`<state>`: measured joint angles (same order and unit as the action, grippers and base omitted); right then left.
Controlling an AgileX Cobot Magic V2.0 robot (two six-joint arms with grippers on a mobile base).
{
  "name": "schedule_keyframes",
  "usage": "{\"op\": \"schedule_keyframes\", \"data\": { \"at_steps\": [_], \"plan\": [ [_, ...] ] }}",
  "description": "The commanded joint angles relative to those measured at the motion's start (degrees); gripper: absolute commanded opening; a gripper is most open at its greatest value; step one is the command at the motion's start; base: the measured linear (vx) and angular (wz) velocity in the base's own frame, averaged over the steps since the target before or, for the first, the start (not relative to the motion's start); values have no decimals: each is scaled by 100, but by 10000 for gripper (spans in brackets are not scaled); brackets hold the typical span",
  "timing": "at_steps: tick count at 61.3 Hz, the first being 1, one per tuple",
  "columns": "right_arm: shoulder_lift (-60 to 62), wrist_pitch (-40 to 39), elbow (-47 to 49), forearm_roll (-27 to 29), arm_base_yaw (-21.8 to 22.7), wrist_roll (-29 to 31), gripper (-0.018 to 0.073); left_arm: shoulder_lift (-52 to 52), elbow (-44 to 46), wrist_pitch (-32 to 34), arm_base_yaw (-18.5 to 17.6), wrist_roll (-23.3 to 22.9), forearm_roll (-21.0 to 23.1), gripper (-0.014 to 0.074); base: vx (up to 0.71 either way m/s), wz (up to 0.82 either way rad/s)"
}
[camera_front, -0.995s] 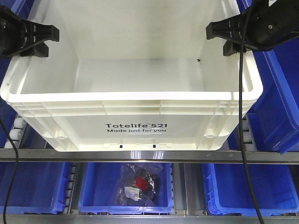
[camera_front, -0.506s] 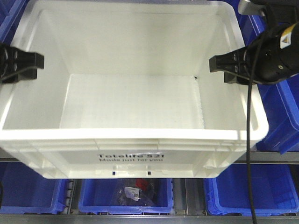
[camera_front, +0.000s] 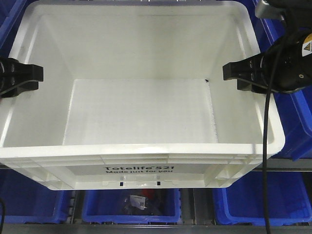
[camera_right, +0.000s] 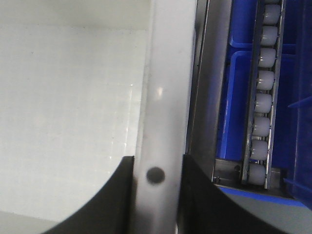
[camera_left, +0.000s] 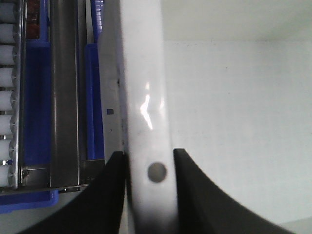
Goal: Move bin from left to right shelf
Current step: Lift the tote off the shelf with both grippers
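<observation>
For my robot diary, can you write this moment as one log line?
white bin: empty | left gripper: shut on left rim | right gripper: shut on right rim | below: blue bins

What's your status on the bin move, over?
Left gripper shut on white bin, left rim; right gripper shut on right rim. Bin empty, overhanging shelf rail. Blue bins below and beside; nothing blocking in view.

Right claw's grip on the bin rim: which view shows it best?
Right wrist view: the right claw straddles the rim of the white bin, a finger on each face. Front view shows it only side-on at the right wall. Left wrist view shows only the left claw.
</observation>
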<state>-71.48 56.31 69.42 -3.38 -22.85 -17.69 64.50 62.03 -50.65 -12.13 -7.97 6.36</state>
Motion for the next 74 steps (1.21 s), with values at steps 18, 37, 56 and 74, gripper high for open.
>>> {"op": "schedule_keyframes", "data": {
  "at_steps": [18,37,56,74],
  "plan": [
    [205,-578,224,-390,59,184,1,-248,244,654,-25,309,-1,109,0,0],
    [205,-578,224,-390,59,184,1,-248,244,654,-25,309,-1,109,0,0],
    [205,-578,224,-390,59,184,1,-248,244,649,-25,309,-1,109,0,0],
    [205,-578,224,-390,59,184,1,-248,244,649,-25,309,-1,109,-2,0]
  ]
}}
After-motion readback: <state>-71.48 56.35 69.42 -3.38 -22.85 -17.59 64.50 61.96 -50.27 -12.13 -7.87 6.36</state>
